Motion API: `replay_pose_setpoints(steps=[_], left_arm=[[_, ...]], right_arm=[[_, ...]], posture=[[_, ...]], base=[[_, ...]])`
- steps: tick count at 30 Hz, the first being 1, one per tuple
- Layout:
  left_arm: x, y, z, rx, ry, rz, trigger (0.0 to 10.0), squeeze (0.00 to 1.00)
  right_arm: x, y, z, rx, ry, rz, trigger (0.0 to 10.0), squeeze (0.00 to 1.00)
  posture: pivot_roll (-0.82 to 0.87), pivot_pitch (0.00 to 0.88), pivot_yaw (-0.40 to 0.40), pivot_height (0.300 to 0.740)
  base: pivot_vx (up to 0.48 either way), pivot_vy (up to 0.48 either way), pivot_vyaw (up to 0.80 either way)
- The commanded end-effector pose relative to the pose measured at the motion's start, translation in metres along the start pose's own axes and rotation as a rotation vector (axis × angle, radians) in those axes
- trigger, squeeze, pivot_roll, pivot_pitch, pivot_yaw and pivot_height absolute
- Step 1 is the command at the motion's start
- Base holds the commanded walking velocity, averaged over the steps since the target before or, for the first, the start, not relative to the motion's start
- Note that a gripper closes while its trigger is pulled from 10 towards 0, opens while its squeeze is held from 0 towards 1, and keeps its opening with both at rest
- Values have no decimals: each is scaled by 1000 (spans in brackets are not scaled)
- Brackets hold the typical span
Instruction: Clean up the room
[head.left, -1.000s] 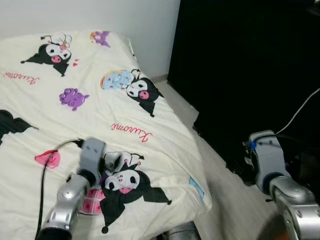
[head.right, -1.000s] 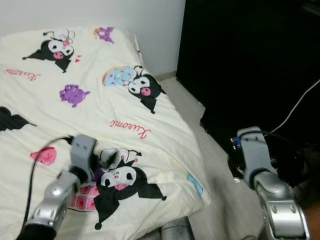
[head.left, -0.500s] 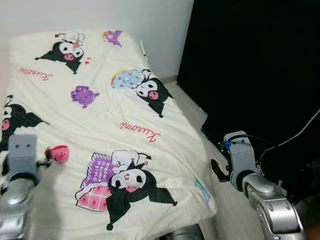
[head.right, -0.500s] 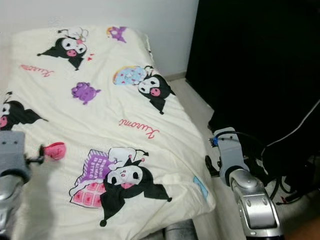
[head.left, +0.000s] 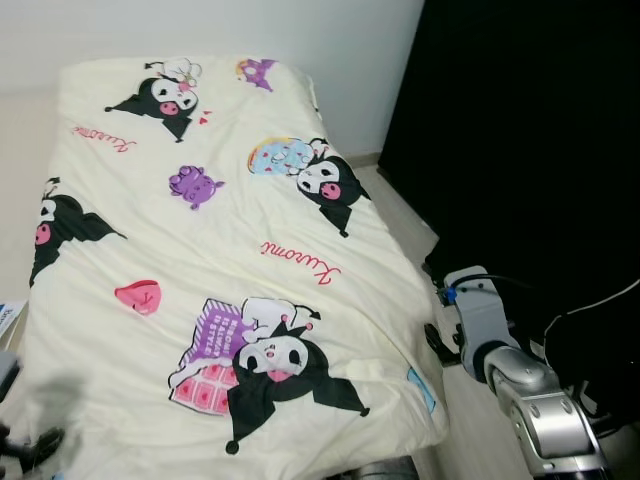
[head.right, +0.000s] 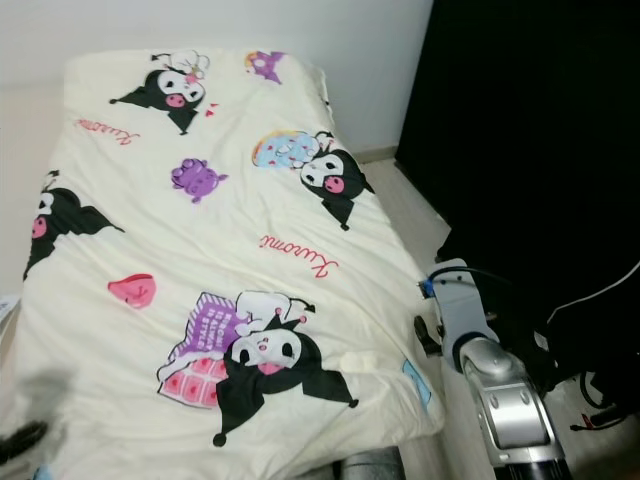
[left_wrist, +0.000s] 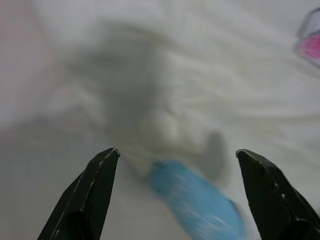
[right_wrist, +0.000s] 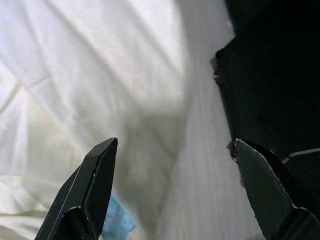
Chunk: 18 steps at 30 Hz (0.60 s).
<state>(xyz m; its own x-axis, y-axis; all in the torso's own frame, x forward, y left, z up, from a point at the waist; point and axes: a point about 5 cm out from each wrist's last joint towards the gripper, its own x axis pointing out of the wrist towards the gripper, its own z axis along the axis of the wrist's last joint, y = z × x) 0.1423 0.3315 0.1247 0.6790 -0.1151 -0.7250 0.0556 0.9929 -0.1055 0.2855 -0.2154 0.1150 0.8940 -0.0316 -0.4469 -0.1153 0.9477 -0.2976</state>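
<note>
Cream cotton covers nearly the whole bed now: the duvet (head.left: 230, 250) with its black-and-pink cartoon prints lies flat and open, where a second ago the left arm reached across its lower half. That arm has pulled back to the cover's near left corner, down in the bottom left corner of the head views, and the robot has turned, so the whole bed sits further right in frame. The left gripper (left_wrist: 175, 195) has its fingers spread wide apart with nothing between them, and its wrist camera looks down on the duvet edge and a blurred blue thing (left_wrist: 197, 200); what that is, I can't tell. On the other side, the right gripper (right_wrist: 175, 185) hangs low beside the bed, also spread wide and empty, over the strip of pale floor (right_wrist: 200, 175) between the duvet's hanging edge and the black curtain (head.left: 530, 150).

So what does the pull-back mean? My read: the bed looks nearly finished, smooth apart from a few small creases, with nothing loose on it, and both grippers are free. The tidying likely moves to the duvet's near left corner, by that blue thing on the left.
</note>
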Motion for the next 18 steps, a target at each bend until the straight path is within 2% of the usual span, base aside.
replay_pose_setpoints(steps=[1, 4, 6, 9, 13, 14, 15, 18], left_arm=[[0, -2, -14, -97, 51, -65, 10000, 0], [9, -4, -37, -166, 125, -68, 10000, 0], [13, -8, -41, -186, 131, -75, 10000, 0], [34, -25, -52, -298, 136, -100, 10000, 0], [38, -26, -56, -315, 148, -64, 10000, 0], [51, -32, -64, -364, 149, -31, 10000, 0], [51, -32, -64, -364, 149, -31, 10000, 0], [63, -41, -69, -413, 148, -32, 10000, 0]], right_arm=[[2, 5, -4, -10, 10, 16, 10000, 0], [3, 7, -4, -10, 6, 20, 10000, 0], [3, 7, -4, -10, 6, 19, 10000, 0], [2, 6, -4, -12, 5, 16, 10000, 0], [2, 6, -5, -11, 4, 13, 10000, 0], [0, 5, -6, -7, 5, 7, 10000, 0], [0, 5, -6, -7, 5, 7, 10000, 0], [-1, 4, -8, -8, 9, -1, 10000, 0]], posture=[[-29, 241, -65, 580], [-32, 241, -66, 580], [-38, 240, -63, 580], [-54, 241, -56, 580], [-54, 241, -56, 580], [-70, 246, -51, 580], [-70, 246, -51, 580], [-74, 248, -49, 580]], base=[[0, 0, 0], [0, 0, 0], [0, 0, 0], [0, 0, 0], [0, 0, 0], [0, 0, 0], [0, 0, 0], [0, 0, 0]])
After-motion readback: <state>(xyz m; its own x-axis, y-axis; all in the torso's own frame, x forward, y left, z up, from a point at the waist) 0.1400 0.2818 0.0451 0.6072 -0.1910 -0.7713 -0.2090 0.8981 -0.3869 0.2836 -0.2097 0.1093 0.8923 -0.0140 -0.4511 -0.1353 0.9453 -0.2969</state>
